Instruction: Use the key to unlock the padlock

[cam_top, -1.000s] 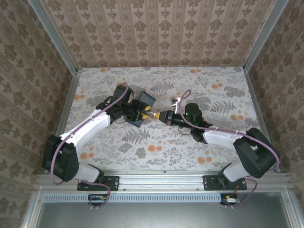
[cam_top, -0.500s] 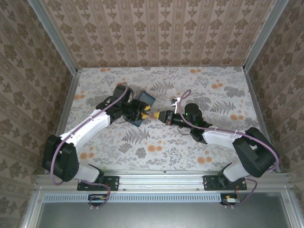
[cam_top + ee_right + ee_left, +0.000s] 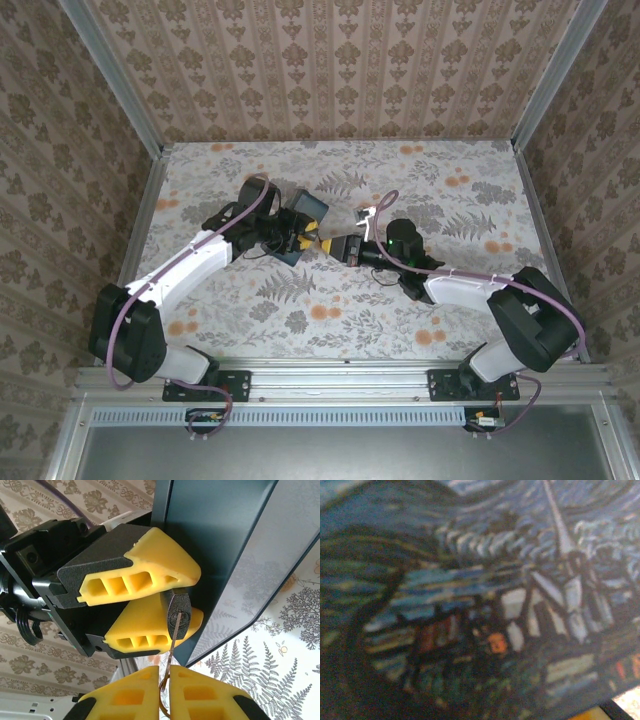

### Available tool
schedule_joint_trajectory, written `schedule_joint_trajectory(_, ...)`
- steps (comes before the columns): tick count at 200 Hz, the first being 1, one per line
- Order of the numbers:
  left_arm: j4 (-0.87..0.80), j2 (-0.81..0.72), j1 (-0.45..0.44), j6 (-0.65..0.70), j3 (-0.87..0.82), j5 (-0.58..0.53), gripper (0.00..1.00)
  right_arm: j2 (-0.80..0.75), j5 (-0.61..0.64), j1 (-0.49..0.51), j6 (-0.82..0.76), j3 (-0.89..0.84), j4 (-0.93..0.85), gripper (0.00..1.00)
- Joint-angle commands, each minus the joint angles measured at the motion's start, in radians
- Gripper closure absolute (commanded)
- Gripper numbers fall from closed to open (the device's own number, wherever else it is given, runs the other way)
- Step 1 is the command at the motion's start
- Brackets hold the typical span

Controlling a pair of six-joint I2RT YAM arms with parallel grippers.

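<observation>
Metal on metal is what you have here. The padlock (image 3: 176,607) is a small, dark, rigid block, probably light, with smooth faces that could slip under twist. It sits pinched between the two yellow fingers of the left gripper (image 3: 186,597), straight ahead of your right gripper (image 3: 167,672) and hard against the edge of the dark-blue painted box (image 3: 215,545).

The right gripper is closed on the key (image 3: 173,640), with its yellow pads together on the bow end and the ring hanging between them. The thin blade runs forward from the fingertips to the keyhole. You cannot tell from here how deep it is seated.

Judge the key as stiff along its length but weak sideways. It looks thin enough to bend or to pivot between the pads if you push off-axis. Hold it by the flat bow, as now, and turn about the blade's own line.

Trust the left gripper's clamp on the padlock body, not the shackle, to resist the turn. The box beside it may shift on the table (image 3: 285,630).
</observation>
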Motion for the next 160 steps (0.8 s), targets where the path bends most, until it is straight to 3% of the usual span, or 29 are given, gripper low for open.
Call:
schedule_joint_trajectory(1,0.011,-0.025,-0.014,0.015,0.006,0.067,1.00,-0.002,-0.007,0.004,0.003,0.030,0.122,0.94)
schedule_joint_trajectory(78,-0.019,-0.043,0.021,0.047,0.000,0.072,1.00,-0.037,-0.053,-0.013,0.010,0.007,0.125,1.00)
schedule_joint_trajectory(128,-0.263,-0.040,0.160,0.333,0.092,0.206,1.00,-0.123,-0.297,-0.047,-0.158,0.066,-0.212,1.00)
schedule_joint_trajectory(160,-0.246,-0.029,0.185,0.387,0.101,0.318,1.00,-0.137,-0.408,-0.041,-0.223,0.119,-0.372,1.00)
